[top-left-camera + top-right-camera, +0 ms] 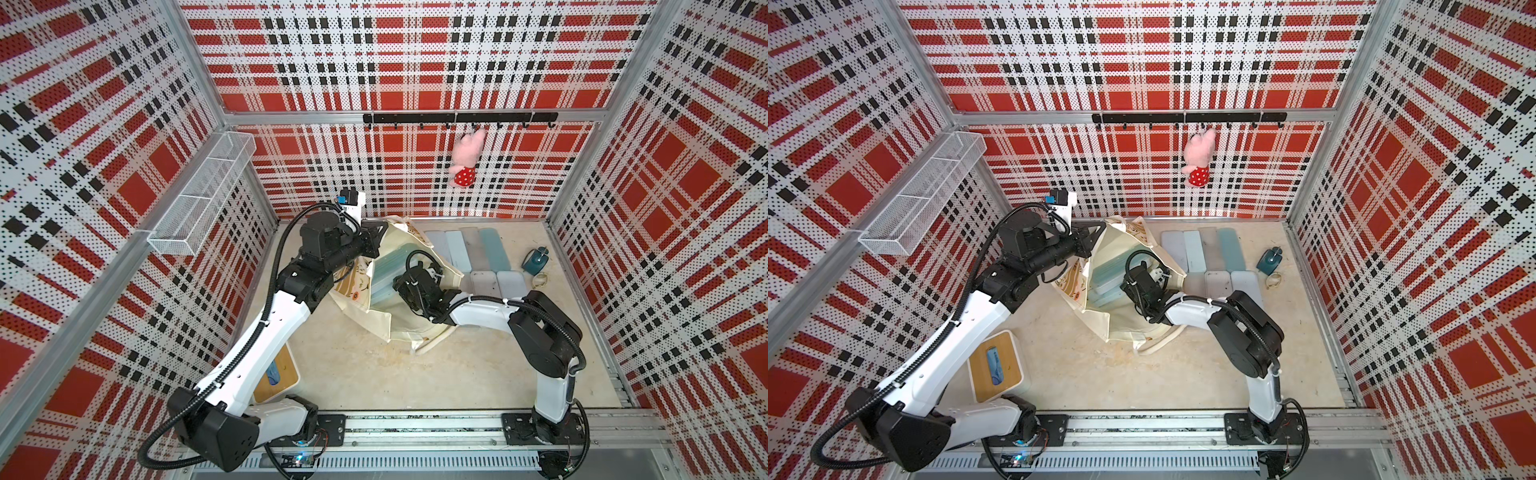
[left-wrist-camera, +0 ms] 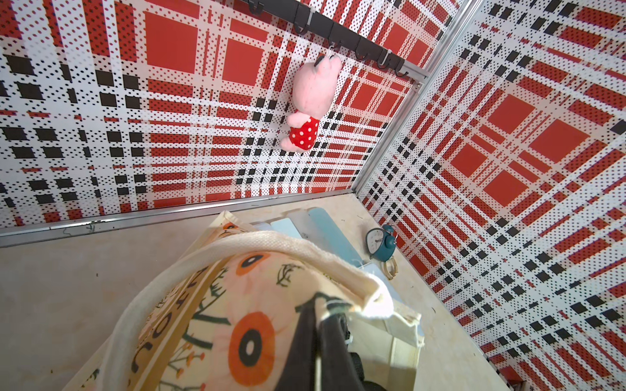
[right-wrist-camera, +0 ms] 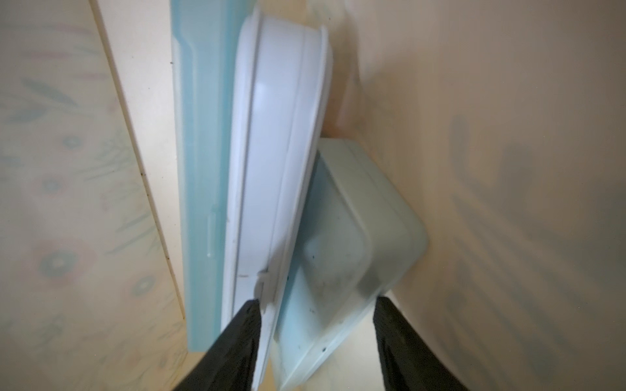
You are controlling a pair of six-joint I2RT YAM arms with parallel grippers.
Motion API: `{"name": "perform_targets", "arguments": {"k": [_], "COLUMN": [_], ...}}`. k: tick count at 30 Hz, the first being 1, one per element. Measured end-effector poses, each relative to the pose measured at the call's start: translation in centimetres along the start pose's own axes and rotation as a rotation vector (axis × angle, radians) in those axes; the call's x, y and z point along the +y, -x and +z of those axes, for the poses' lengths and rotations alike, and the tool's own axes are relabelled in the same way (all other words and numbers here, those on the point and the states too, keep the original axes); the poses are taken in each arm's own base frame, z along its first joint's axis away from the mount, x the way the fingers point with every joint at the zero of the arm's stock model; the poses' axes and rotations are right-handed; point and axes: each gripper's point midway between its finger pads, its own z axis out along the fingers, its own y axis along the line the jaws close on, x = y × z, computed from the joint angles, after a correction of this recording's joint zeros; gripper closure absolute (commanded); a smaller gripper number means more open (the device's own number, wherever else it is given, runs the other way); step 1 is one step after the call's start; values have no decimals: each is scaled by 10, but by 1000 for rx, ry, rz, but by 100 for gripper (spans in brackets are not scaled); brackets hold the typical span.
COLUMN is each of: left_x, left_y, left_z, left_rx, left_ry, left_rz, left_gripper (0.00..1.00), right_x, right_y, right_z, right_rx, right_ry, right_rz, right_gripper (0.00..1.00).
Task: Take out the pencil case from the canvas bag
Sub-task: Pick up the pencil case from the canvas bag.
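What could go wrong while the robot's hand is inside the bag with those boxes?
1. The right gripper straddles the pale green case, and a white case leans right beside it. Closing might pinch both, or slip off.
2. The left gripper pinches only the rim of the canvas bag. Lifting a case might drag the bag and tug the cloth loose.

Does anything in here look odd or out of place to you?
Mainly the canvas bag: it slumps lopsided, its top edge pinched up by the left gripper. Inside, a pale green pencil case lies askew against a white case, with the right gripper open around it.
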Motion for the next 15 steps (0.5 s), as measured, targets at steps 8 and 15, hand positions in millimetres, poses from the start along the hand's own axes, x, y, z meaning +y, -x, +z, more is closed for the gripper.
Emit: {"name": "perform_targets", "arguments": {"k": [8,15], "left_x": [-3,-5], "left_y": [0,0], "left_z": [-1,-1], "left_rx": [-3,-1], "left_ry": [-3,-8], "left_rz": [0,0], "left_gripper": [100,100], "right_x": [-11,-12], "right_y": [0,0], "right_z": [1,2], "right_rx": [-1,-3], "right_ry": [-65,-67], "right_rz": [2,-1], "right_gripper": [57,52]}}
